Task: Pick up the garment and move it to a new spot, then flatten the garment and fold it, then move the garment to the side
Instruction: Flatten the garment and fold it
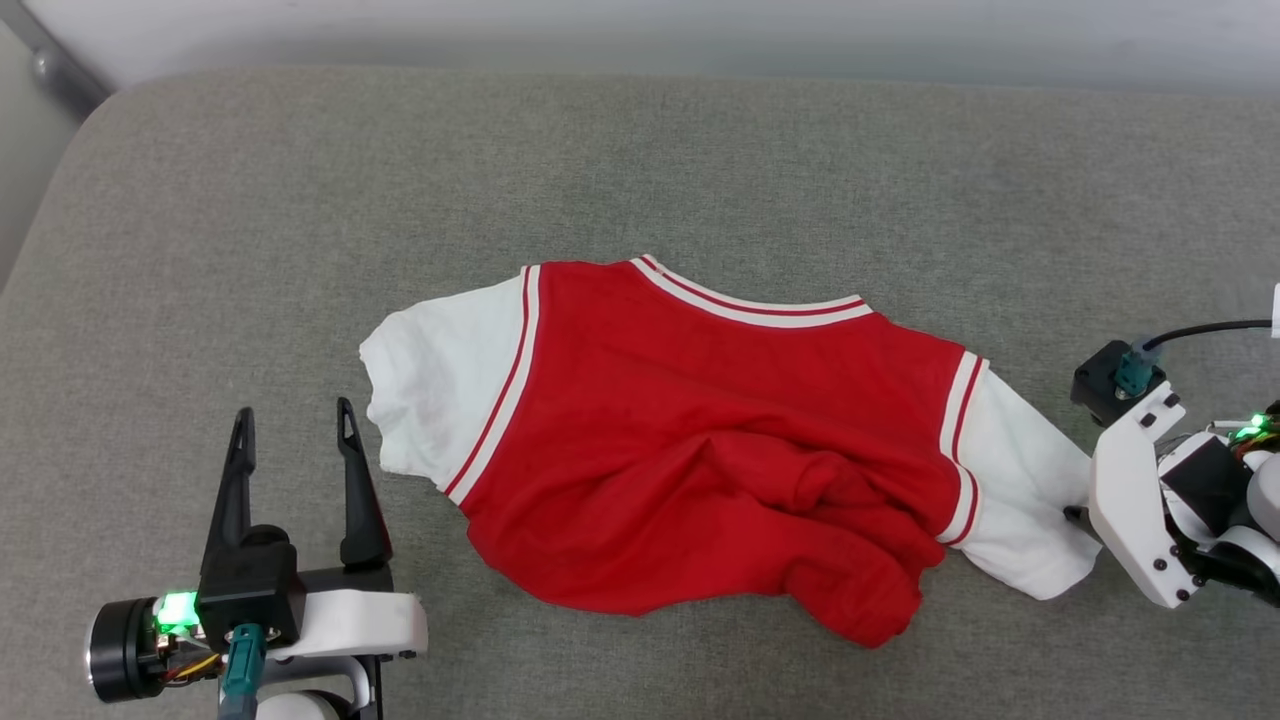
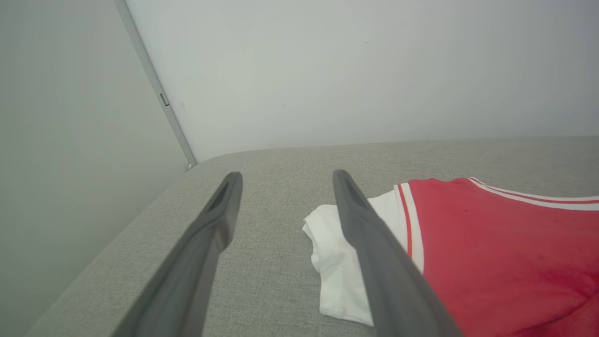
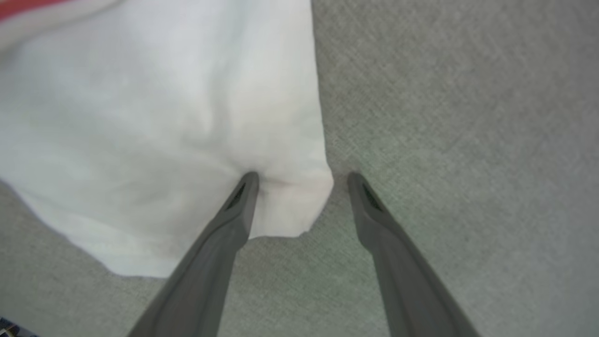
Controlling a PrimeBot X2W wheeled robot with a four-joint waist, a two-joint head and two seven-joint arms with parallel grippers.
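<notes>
So the garment is laid out mid-worktop, plain red side up. The striped collar is pointed at the far edge, and a white sleeve is stuck out on each side. The near hem is bunched into folds, mostly toward the right, so it's not exactly flat yet.

The left pincer is parked near-left with its jaws spread wide and nothing held. It's just beside the left sleeve, not touching it.

The right pincer is spread wide too and set right at the corner of the right sleeve. One fingertip is pressed onto the white cloth, while the other is planted on bare grey fabric.
</notes>
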